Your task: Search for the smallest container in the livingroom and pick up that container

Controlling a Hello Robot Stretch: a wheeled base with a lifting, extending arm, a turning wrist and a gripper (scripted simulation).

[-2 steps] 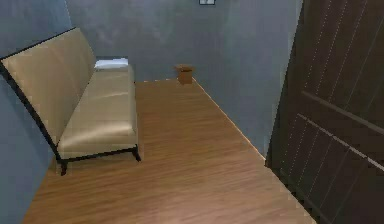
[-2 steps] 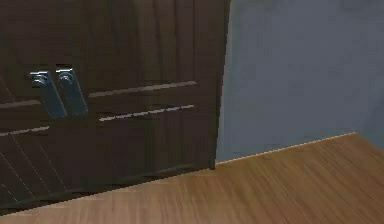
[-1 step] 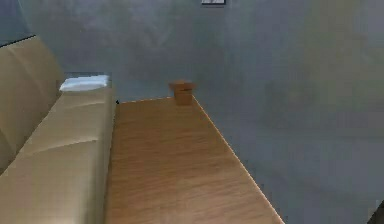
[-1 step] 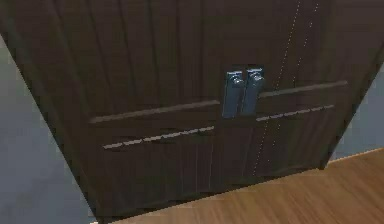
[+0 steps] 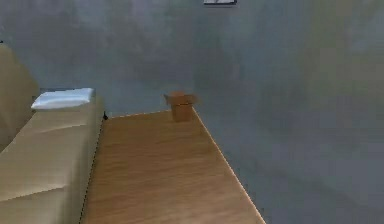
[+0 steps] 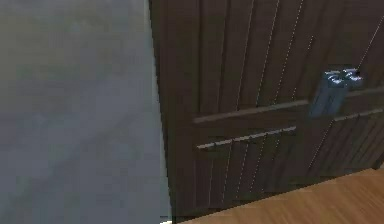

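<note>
Well, I have a narrow strip of wooden floor (image 5: 160, 170) running away from me, with a beige sofa (image 5: 45, 150) along its left side and a grey-blue wall (image 5: 290, 90) closing in on the right. A pale cushion (image 5: 63, 98) lies flat on the sofa's far end, probably just left there as seating padding.

The likeliest candidate for the task is a small brown box (image 5: 180, 103) standing upright on the floor at the far end, tucked against the corner where the two walls meet. It is well apart from me, and just right of the sofa's far end. I judge it sits there to be out of the walkway. I can't tell whether it is the smallest container in the room, since I have no other container to compare it with.

High on the far wall I catch the lower edge of a framed picture (image 5: 219, 3).

Out to the arm side there is a dark panelled door (image 6: 260, 100), with a metal handle (image 6: 335, 85) on its right part and plain wall (image 6: 75, 100) to its left.

I cannot tell the state of the gripper from these views. My judgement is that I am in the search phase, and the sensible move is to drive toward the far corner.
</note>
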